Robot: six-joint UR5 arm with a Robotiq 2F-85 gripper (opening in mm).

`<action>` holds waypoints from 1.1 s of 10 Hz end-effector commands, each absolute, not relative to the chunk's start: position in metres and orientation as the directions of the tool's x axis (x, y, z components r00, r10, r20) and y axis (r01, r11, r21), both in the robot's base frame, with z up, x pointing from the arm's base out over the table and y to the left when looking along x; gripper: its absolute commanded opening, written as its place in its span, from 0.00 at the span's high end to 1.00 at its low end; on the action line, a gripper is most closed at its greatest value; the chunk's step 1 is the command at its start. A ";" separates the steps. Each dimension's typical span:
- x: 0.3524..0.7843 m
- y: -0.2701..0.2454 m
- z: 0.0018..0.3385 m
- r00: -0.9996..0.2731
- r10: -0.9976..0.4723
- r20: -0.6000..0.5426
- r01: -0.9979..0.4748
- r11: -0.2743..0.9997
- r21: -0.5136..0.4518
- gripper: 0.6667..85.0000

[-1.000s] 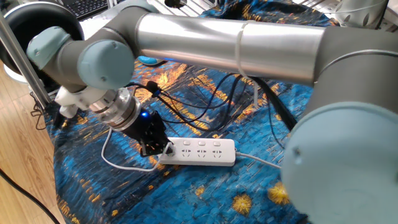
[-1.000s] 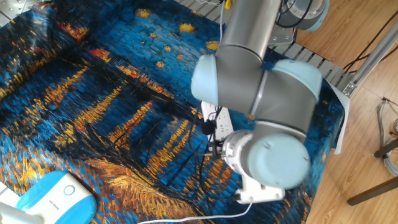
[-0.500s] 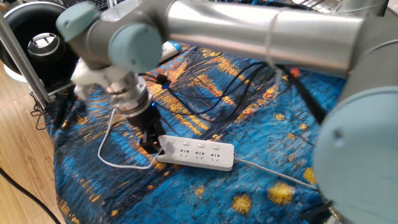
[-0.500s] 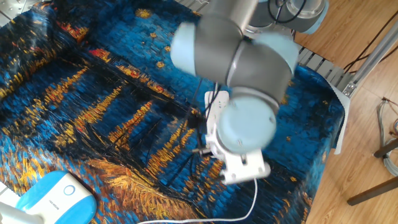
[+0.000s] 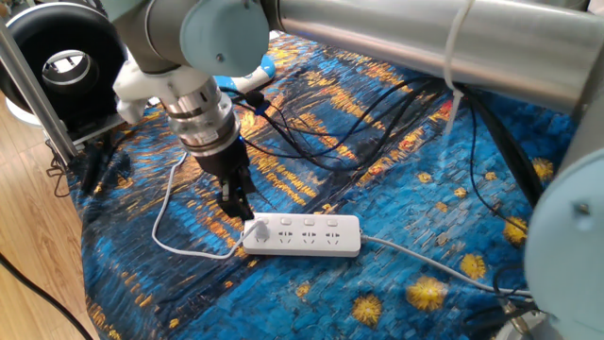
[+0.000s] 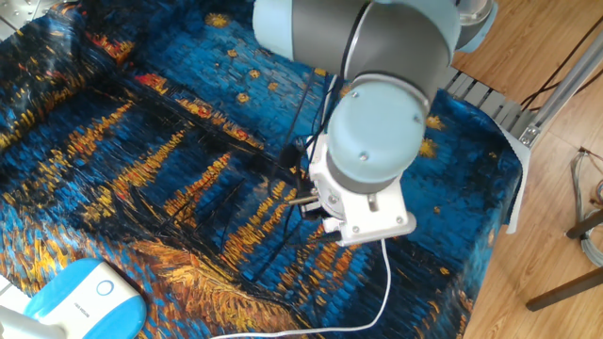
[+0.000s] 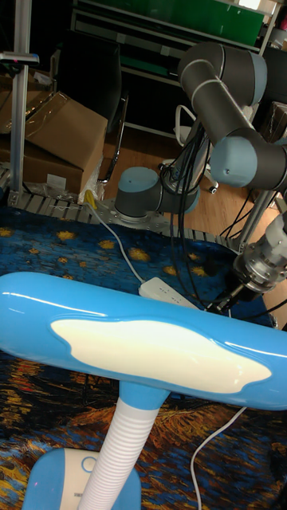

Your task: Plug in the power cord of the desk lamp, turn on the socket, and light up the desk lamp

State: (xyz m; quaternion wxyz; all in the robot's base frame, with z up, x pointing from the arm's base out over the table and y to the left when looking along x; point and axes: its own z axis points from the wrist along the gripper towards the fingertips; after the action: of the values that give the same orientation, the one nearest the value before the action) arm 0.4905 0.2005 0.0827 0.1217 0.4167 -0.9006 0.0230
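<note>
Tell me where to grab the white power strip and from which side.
Grip the socket near its middle, across the narrow width, coming straight down from above. It lies flat on the cloth and is long and slim, so probably only its two long edges fit between fingers. Its thick cable leaves the right end.

We see bare cloth (image 5: 311,293) on the near side of the socket (image 5: 304,235), open for passage. Behind it, black cables (image 5: 321,142) sprawl across the cloth and crowd that side. The gripper (image 5: 238,203) blocks the socket's left end, where the power cord (image 5: 175,241) loops. The socket's grey cable (image 5: 425,264) trails off its right end.
</note>
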 end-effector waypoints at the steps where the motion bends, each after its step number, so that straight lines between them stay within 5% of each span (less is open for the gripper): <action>1: 0.500 0.190 0.095 -0.653 -0.717 0.244 -0.741 0.671 -0.015 0.75; 2: 0.500 0.182 0.097 -0.653 -0.710 0.264 -0.743 0.668 -0.039 0.94; 3: 0.501 0.179 0.097 -0.651 -0.711 0.268 -0.745 0.666 -0.043 0.99; 6: 0.491 0.194 0.086 -0.663 -0.721 0.203 -0.726 0.685 0.060 0.99; 11: 0.510 0.176 0.067 -0.664 -0.741 0.101 -0.745 0.667 -0.005 0.99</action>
State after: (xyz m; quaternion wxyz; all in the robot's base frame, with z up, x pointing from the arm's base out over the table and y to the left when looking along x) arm 0.5013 0.1771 0.0731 0.0763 0.4075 -0.9096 0.0288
